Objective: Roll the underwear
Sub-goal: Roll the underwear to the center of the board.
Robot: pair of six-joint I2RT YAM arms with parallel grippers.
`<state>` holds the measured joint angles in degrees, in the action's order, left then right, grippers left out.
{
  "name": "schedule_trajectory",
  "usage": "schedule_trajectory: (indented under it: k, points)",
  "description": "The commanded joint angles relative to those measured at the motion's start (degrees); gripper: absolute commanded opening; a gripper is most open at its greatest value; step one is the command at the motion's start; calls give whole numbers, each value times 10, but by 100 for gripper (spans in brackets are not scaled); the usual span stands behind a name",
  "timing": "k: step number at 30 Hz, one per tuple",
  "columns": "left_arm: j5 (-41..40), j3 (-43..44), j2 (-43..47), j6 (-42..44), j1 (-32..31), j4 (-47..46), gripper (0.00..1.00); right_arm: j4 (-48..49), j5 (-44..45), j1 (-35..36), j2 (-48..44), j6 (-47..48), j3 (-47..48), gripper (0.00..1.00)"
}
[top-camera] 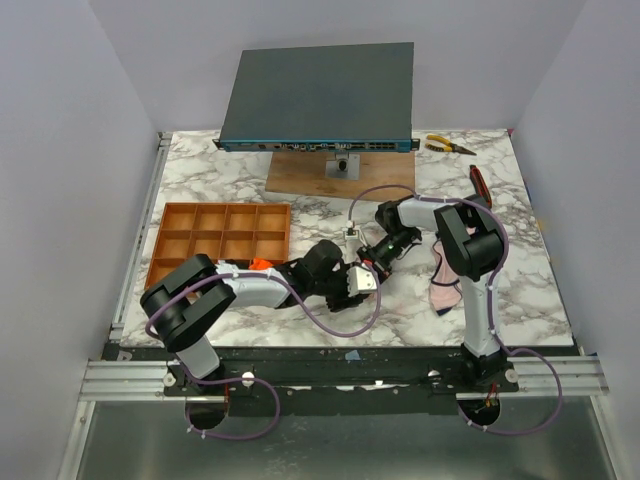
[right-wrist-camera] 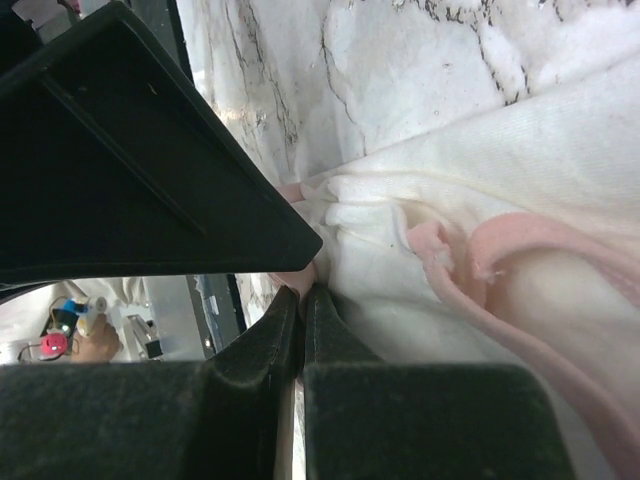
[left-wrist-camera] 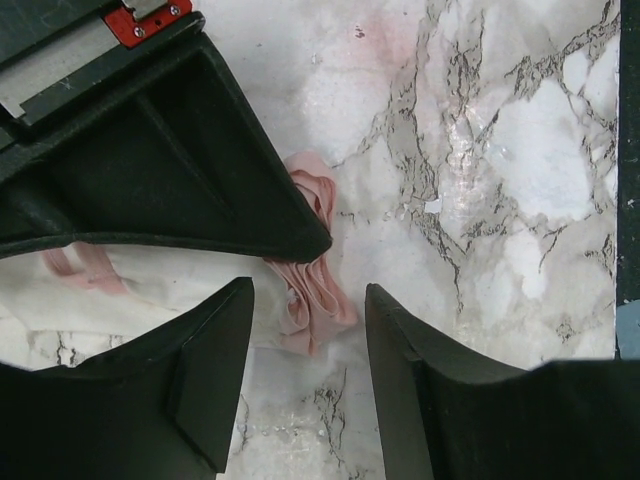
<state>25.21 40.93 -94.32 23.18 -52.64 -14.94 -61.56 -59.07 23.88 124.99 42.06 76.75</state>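
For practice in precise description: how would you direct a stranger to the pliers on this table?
Start at the far edge of the marble table, where the flat dark network switch sits. Just right of its front corner lie the pliers. Their yellow handles set them apart from the red-handled tool lying nearer.

Your top camera looks down from behind the arm bases and takes in the whole table [top-camera: 520,290]. Both wrist cameras hang close above the table's middle, facing down past their fingers [left-wrist-camera: 200,370], and share one cream-and-pink cloth [left-wrist-camera: 315,300].
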Motion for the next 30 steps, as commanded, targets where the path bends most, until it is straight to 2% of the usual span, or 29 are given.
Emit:
schedule_trajectory:
  k: [1,9,13,20,26,30]
  points:
    - [23,6,-4,8,-5,14,49,-10,-15,-5,11,7,0,1]
    - [24,27,-26,1,-6,35,49,-12,-18,-9,9,6,1,1]
    - [24,37,-34,-3,-6,39,43,-10,-18,-9,8,5,-1,1]
    - [35,54,-45,-5,-7,72,23,6,-17,-9,3,-8,-10,1]
    - [64,80,-60,-8,-5,115,0,32,-2,-10,-23,-32,-19,5]
    - [91,98,-71,-12,-1,147,0,57,14,-12,-47,-56,-30,15]
